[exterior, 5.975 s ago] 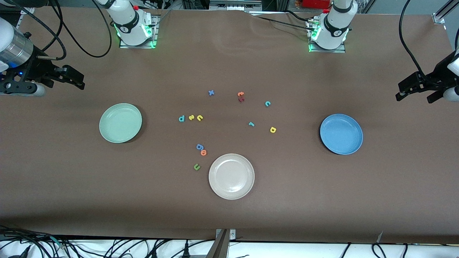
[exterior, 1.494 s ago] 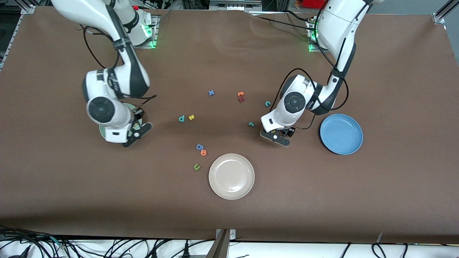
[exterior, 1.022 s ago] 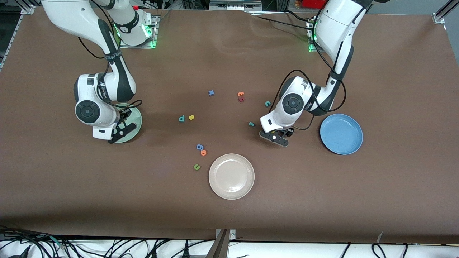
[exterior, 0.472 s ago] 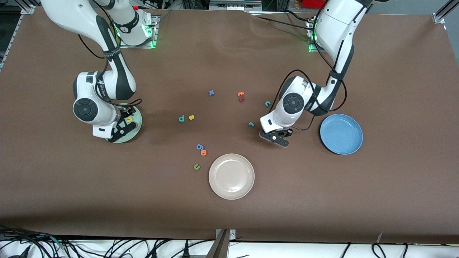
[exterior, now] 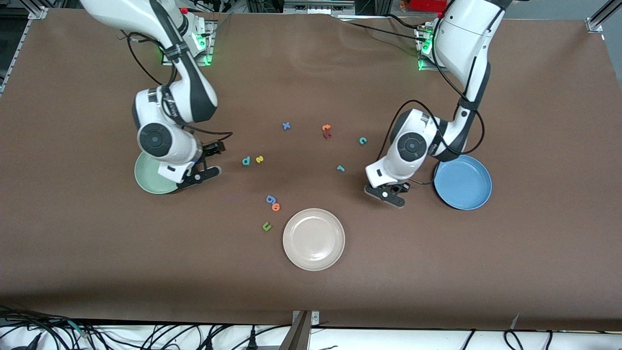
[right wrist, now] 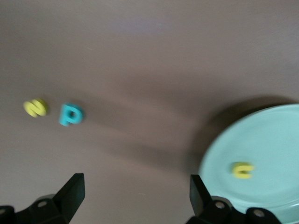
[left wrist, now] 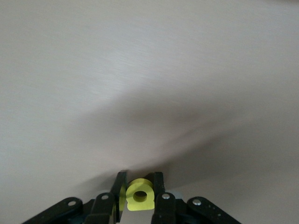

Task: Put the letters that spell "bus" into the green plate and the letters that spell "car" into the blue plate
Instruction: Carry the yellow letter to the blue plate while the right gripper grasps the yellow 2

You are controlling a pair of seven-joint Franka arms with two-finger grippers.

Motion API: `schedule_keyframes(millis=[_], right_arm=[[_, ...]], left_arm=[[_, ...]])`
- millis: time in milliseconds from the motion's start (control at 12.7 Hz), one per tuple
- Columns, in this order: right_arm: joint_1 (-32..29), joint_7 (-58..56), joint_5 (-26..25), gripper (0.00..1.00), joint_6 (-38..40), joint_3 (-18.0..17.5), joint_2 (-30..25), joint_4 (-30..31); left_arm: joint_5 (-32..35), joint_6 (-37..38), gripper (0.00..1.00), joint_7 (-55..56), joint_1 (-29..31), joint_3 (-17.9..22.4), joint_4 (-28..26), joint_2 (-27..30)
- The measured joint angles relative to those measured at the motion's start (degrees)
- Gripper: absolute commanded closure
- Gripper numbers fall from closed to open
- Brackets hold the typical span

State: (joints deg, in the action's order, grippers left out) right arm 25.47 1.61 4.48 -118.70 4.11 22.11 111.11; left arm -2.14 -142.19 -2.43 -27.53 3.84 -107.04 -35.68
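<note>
Dropped yellow u (right wrist: 243, 170) now lies in green plate (exterior: 148, 179), hidden beneath right arm.

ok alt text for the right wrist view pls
The right tool, open, hangs over the brown table beside the green plate, where a yellow u lies. Out on the table, a teal p sits next to a yellow 2.

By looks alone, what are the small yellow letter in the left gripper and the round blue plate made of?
Small yellow letter: probably foam, matte; thick, soft-edged, no shine. Round blue plate: likely plastic, smooth, faint sheen; even colour, thin shallow rim.
</note>
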Motion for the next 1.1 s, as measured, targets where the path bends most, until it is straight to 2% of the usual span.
schedule_keyframes(millis=[236, 314, 550, 708, 1101], right_arm=[[1.06, 18.53, 0.02, 0.15, -4.46, -4.80, 0.80, 0.00], [2.53, 23.53, 0.01, 0.27, -6.39, -5.14, 1.52, 0.02], [6.41, 34.68, -0.05, 0.47, -12.56, -5.23, 4.65, 0.06], [6.97, 39.87, -0.05, 0.53, -15.10, -5.23, 6.30, 0.06], [7.79, 45.60, -0.05, 0.57, -17.48, -5.20, 9.18, 0.06]], left_arm=[[0.00, 1.47, 0.76, -3.88, 1.80, 1.22, 1.03, 0.93], [0.00, 2.59, 0.75, -5.02, 2.74, 1.37, 1.12, 1.79], [0.00, 6.46, 0.74, -12.89, 7.78, 1.66, 1.18, 4.88], [0.00, 7.85, 0.72, -18.87, 11.99, 1.77, 0.98, 5.81], [0.00, 9.85, 0.71, -31.30, 19.24, 1.92, -0.90, 6.02]])
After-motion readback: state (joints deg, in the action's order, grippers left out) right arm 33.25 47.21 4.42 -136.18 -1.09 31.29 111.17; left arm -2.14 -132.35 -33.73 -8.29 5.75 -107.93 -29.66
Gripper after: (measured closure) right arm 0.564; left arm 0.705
